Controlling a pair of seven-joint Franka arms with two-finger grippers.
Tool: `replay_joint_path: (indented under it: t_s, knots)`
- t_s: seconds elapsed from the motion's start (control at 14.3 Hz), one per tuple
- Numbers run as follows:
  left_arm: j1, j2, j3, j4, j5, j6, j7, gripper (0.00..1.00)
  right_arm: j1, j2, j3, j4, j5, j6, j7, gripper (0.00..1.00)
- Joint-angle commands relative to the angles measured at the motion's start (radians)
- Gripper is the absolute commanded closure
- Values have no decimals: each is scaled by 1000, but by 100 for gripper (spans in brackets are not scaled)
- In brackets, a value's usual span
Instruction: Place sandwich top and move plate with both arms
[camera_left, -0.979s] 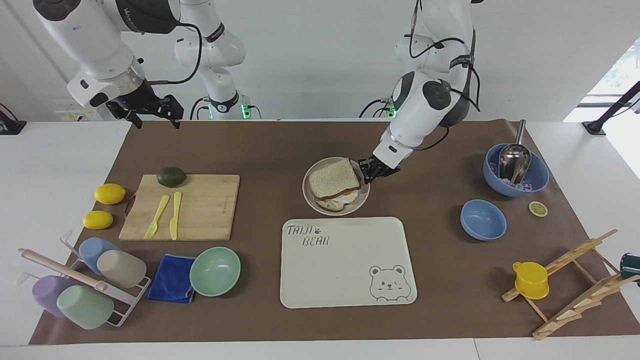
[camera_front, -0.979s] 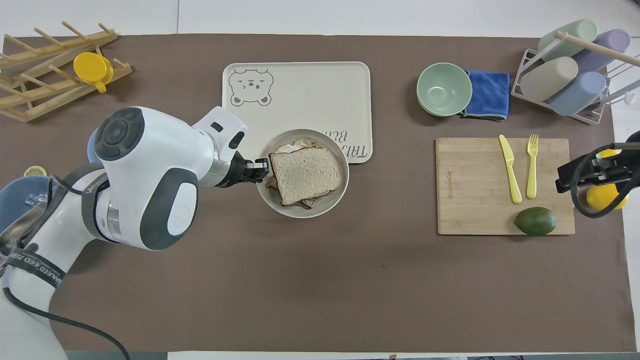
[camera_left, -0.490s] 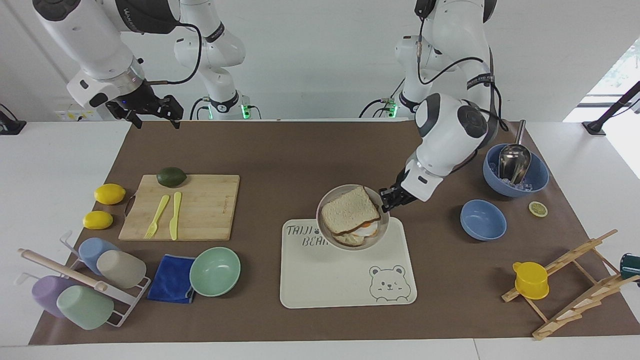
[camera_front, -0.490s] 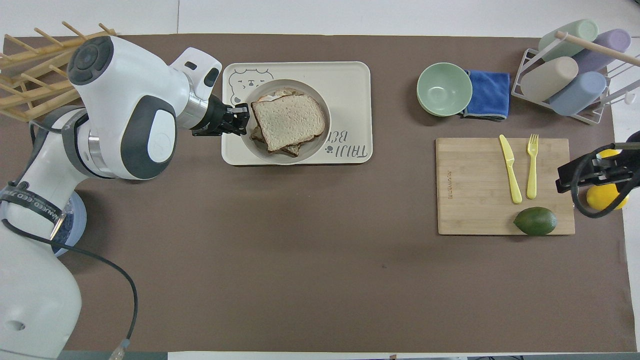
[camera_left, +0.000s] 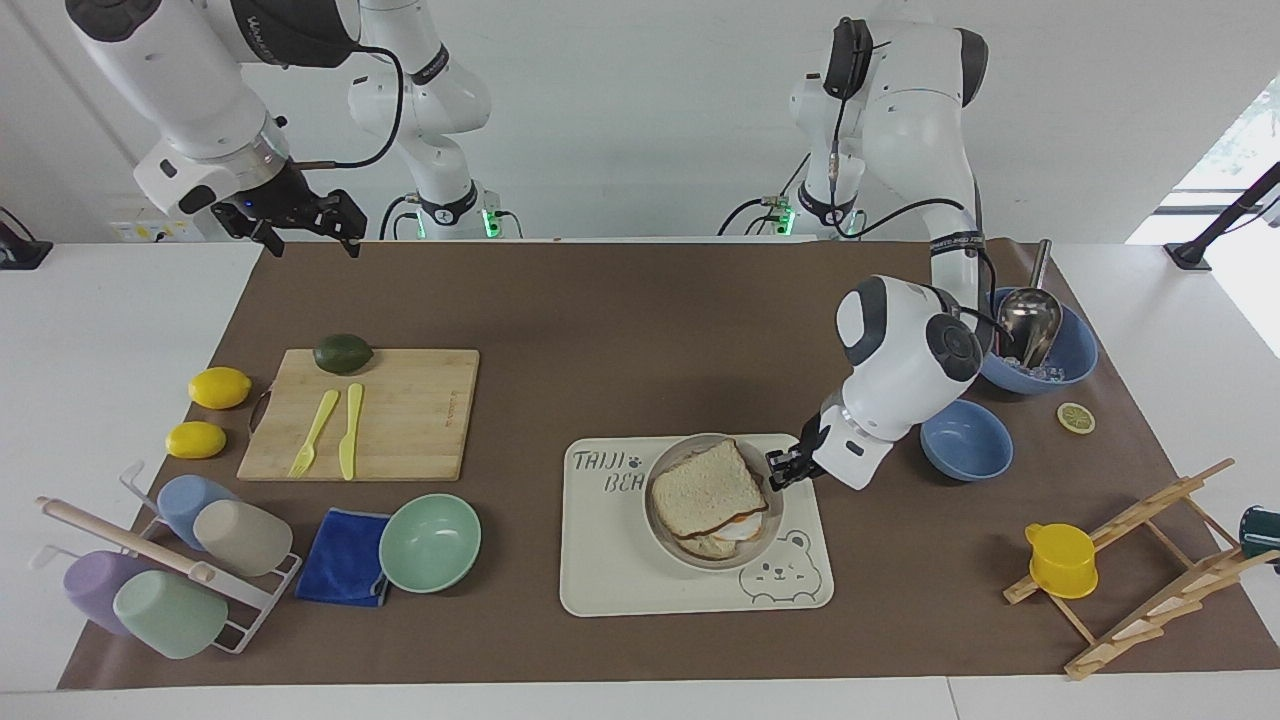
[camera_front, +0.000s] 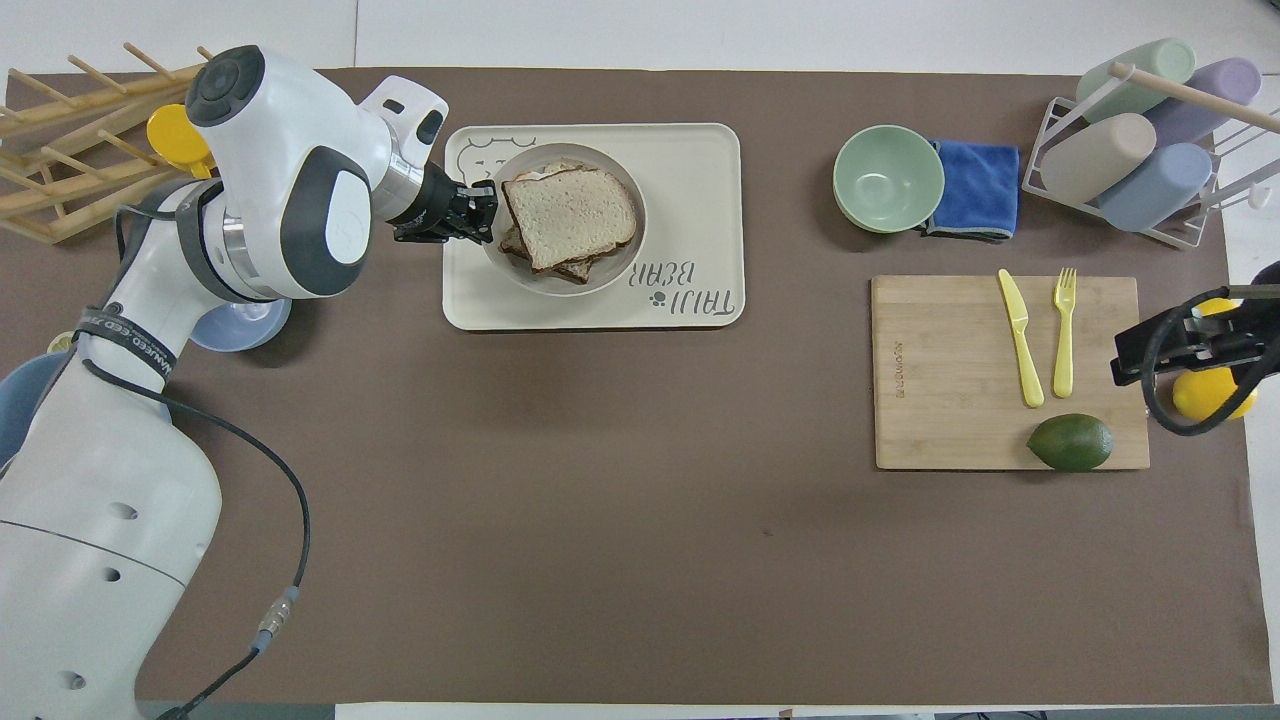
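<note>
Over tray (camera_left: 610, 580): left gripper (camera_left: 778, 470) clamped on plate (camera_left: 665, 535) rim; right gripper (camera_left: 305, 228) open.

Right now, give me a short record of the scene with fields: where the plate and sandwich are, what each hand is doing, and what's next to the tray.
plate: small round dish over the cream bear tray, gripped at its rim
sandwich top: bread slice lying on the egg and toast in the plate
left hand: shut on the plate's rim, toward the left arm's end
right hand: open, waiting over the table edge near its base
beside tray: mint-green bowl toward the right arm's end, small blue bowl toward the left arm's end
</note>
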Motion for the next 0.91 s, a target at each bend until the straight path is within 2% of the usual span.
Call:
replay_joint_path:
  t_s: [0.0,0.21,0.56,0.63,0.77,0.84]
  knots:
    - [-12,6,-2,-1,-25,28,57,100,-13,-12,2,-10,22,6,-18,0]
    - [-35,-11,-2,-78,-24,92,91,100,-13,-12,2,-12,22,6,-19,0]
    - [-45,-23,-2,-131,-24,136,147,100,-13,-12,2,-10,22,6,-19,0]
    - [-45,-28,-2,-134,-24,135,161,96,-13,-12,4,-10,22,6,-19,0]
    - [-44,-29,0,-141,-25,135,181,11,-13,-12,2,-12,22,6,-19,0]
    - [-41,-31,1,-138,-25,129,180,0,-13,-12,2,-12,22,6,-19,0]
